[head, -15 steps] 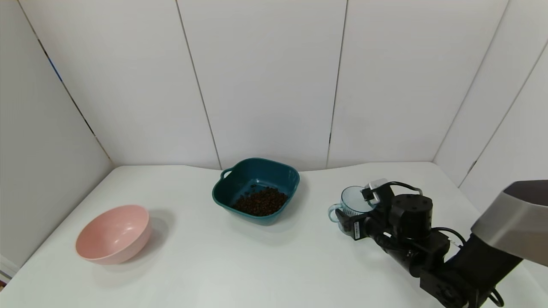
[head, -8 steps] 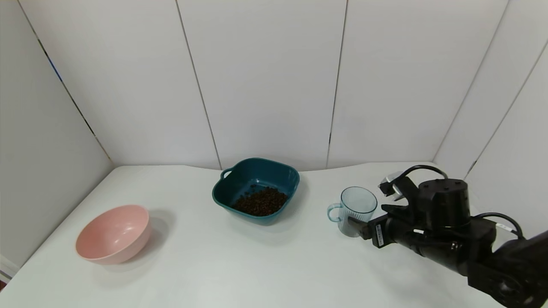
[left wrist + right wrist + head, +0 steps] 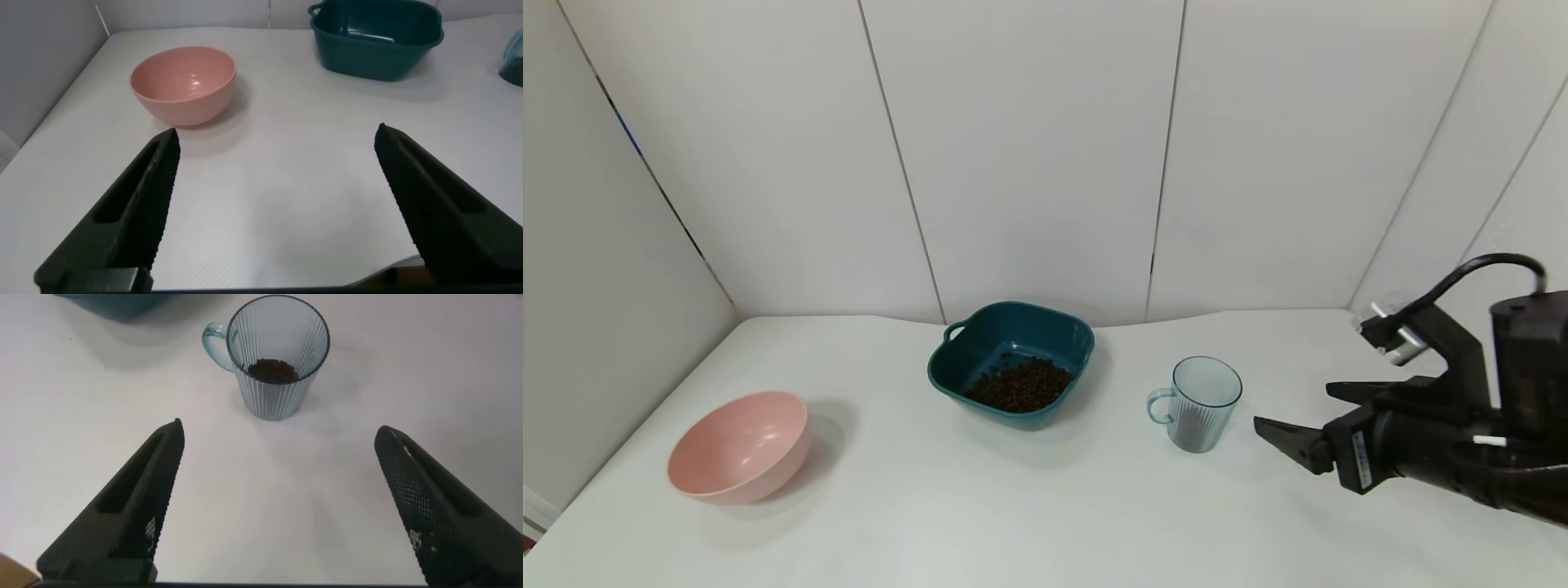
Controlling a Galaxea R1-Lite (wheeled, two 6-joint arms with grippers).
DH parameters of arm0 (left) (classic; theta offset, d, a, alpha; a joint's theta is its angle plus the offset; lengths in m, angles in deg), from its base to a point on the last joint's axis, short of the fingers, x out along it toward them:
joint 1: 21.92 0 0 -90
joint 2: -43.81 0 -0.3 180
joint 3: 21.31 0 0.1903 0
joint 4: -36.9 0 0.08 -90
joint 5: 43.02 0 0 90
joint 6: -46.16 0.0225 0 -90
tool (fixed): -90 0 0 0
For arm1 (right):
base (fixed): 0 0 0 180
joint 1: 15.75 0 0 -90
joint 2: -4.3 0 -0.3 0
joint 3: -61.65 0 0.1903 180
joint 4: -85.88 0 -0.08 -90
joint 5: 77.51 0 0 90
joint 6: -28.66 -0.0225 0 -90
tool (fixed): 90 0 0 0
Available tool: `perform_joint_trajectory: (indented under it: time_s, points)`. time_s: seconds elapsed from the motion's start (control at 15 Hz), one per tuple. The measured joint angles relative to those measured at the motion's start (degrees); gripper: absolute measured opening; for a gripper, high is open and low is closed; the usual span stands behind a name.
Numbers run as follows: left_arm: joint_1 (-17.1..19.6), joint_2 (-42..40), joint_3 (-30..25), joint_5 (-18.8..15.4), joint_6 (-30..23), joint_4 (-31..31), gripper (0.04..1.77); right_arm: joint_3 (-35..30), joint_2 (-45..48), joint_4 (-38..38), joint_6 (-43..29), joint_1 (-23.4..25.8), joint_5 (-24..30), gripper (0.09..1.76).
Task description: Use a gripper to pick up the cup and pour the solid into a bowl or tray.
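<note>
The cup point(image 3: 1199, 402) stands upright on the white table point(image 3: 1013, 506), right of centre and towards the far edge, holding a little of the solid point(image 3: 273, 371); most of the dark granules lie in the teal basin point(image 3: 1011, 361) near the middle of the far edge. The right gripper point(image 3: 1298, 412) hovers near the right edge, jaws spread wide and empty, clear of the cup. The left gripper point(image 3: 274, 204) hangs wide open over the near left part of the table, with the pink bowl point(image 3: 740, 446) near the left edge.

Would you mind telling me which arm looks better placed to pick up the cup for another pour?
The right. The right gripper is open and higher than the cup, back to its right. The left gripper is open too, but it sits nearer the pink bowl, across the table.
</note>
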State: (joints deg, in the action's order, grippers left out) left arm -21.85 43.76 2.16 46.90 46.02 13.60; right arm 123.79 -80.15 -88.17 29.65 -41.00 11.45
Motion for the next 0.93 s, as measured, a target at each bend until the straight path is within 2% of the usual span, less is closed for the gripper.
perform_joint_trajectory:
  time_s: [0.6,0.93]
  points:
    - [0.0,0.0,0.0,0.0,-0.02,0.0,1.72,0.9,28.84,26.15,0.33,0.06,-0.87,1.7]
    - [0.0,0.0,0.0,0.02,-0.02,0.02,1.72,0.96,42.26,37.1,0.06,0.34,-12.41,1.7]
